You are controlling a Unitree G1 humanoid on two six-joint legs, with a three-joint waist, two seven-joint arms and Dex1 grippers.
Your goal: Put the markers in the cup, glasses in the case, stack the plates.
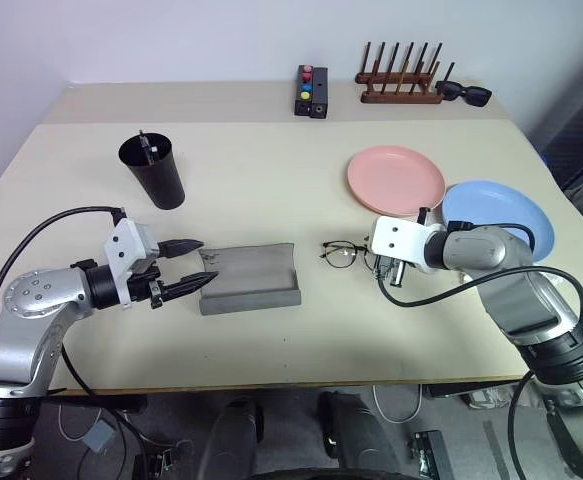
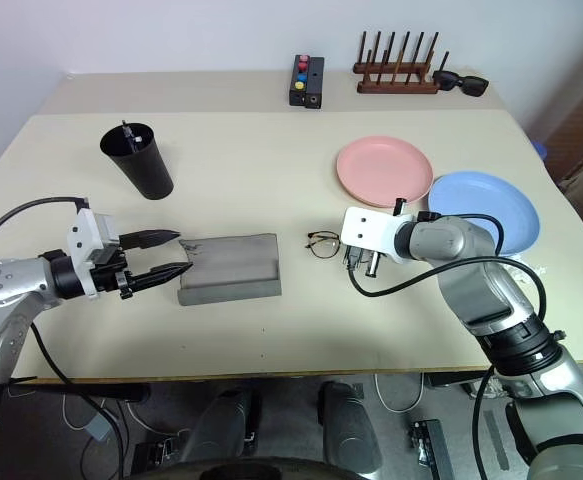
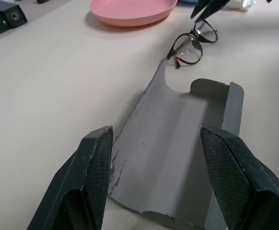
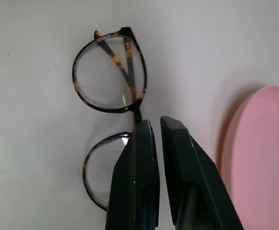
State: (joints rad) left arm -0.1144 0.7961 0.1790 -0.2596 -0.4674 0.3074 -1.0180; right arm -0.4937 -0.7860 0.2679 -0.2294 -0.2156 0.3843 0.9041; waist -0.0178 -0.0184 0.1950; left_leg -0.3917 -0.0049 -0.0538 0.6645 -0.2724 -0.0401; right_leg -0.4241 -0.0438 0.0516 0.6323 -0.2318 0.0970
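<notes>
- Between the two fingers of the left pincer (image 1: 185,268), which stand wide apart and hold nothing, lies the near end of the case (image 1: 249,279). It is open like a grey trough on the tabletop (image 1: 271,180), probably steadied so that the glasses can go in.
- Right at the tips of the right pincer (image 4: 151,125), which is shut narrow, are the glasses (image 4: 111,72). The bridge between the lenses lies at the tip of one finger, not between the two fingers.
- The glasses are folded, with thin dark, partly amber rims and clear round lenses, just beside the far end of the case.
- Behind the right pincer the pink plate (image 1: 396,180) and the blue plate (image 1: 506,215) lie side by side, not yet stacked.
- Well beyond the left pincer stands the black cup (image 1: 154,170), with something thin already inside.
</notes>
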